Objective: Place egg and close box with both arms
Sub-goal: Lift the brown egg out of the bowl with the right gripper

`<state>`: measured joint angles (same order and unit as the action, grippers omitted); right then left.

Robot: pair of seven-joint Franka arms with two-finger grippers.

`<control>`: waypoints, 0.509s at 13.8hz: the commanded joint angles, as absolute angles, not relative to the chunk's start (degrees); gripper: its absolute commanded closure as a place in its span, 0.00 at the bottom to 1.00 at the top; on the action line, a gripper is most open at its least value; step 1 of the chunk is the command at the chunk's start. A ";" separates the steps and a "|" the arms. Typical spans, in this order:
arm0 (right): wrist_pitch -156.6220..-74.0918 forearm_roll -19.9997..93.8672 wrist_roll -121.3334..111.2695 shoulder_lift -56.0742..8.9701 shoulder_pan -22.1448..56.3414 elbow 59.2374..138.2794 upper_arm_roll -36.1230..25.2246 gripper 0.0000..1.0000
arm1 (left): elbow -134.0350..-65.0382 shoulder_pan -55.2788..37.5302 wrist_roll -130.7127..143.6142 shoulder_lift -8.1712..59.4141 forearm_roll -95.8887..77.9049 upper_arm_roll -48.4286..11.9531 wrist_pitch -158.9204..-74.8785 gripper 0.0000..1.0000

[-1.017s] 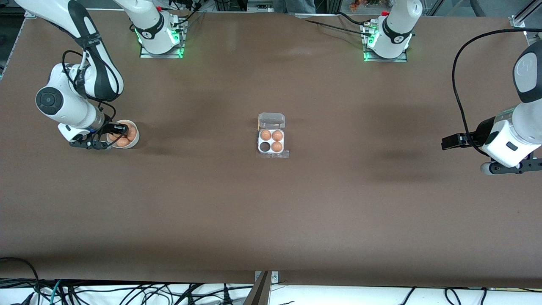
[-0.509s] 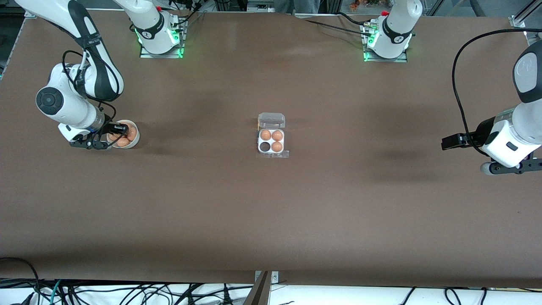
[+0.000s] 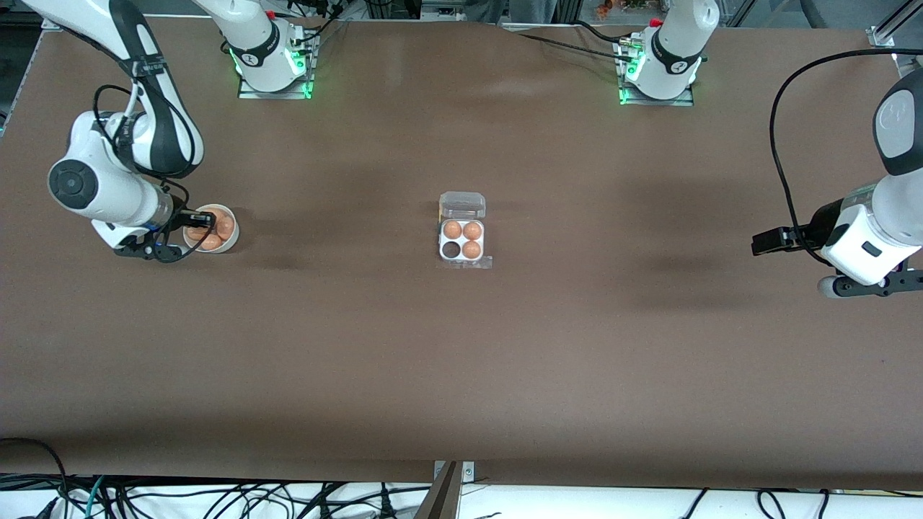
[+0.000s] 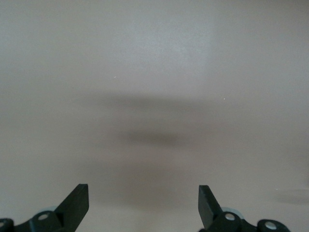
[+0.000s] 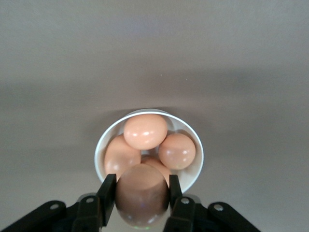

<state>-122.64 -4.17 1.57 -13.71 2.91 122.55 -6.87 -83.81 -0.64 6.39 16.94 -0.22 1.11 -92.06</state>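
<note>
The right arm's black two-finger end effector (image 5: 141, 193) hangs over the round white bowl (image 5: 195, 169) at the right arm's end of the brown tabletop (image 3: 461, 360), its fingers (image 5: 107, 193) pinching a small light-brown oval egg (image 5: 141, 195) between them. In the right wrist view that egg sits just above the bowl's rim, and directly under the end effector the bowl holds more light-brown eggs (image 5: 145, 131) heaped together and touching one another. In the front view the same end effector (image 3: 189, 232) lies over the edge of the bowl (image 3: 229, 245).

Well apart from that end effector, toward the middle of the tabletop, stands the small square clear-plastic egg box (image 3: 461, 240) with its whitish four-cell tray. Its transparent hinged lid (image 3: 462, 205) is swung open and lies on the side of the tray farther from the front camera. Three cells hold brown eggs (image 3: 471, 249); the fourth cell (image 3: 451, 249), in the row nearer the front camera and toward the right arm's end, shows dark and unfilled.

The left arm waits at its own end of the tabletop, well apart from the box. Its end effector (image 4: 143, 205) hangs over bare tabletop with the two black fingers (image 4: 77, 203) spread wide, gripping nothing.
</note>
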 commanded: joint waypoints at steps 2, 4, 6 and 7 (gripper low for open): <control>-113.75 -0.63 0.97 -16.69 6.92 112.87 -6.86 0.86 | -81.74 -0.70 5.27 17.93 0.70 0.97 -91.41 0.00; -110.49 2.01 3.93 -18.01 9.92 109.27 -6.86 0.87 | -81.74 -0.70 5.27 17.93 0.70 0.97 -91.41 0.00; -107.94 2.37 10.16 -19.51 13.95 105.92 -6.86 0.87 | -81.74 -0.79 5.27 17.93 0.62 0.88 -91.41 0.00; -107.32 2.72 13.50 -20.03 16.41 104.52 -6.86 0.87 | -81.74 -0.79 5.27 18.02 0.44 0.88 -91.41 0.00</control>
<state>-110.43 1.72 8.28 -17.53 12.69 109.27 -6.54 -83.79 -0.69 6.39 17.00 -0.22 1.03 -92.06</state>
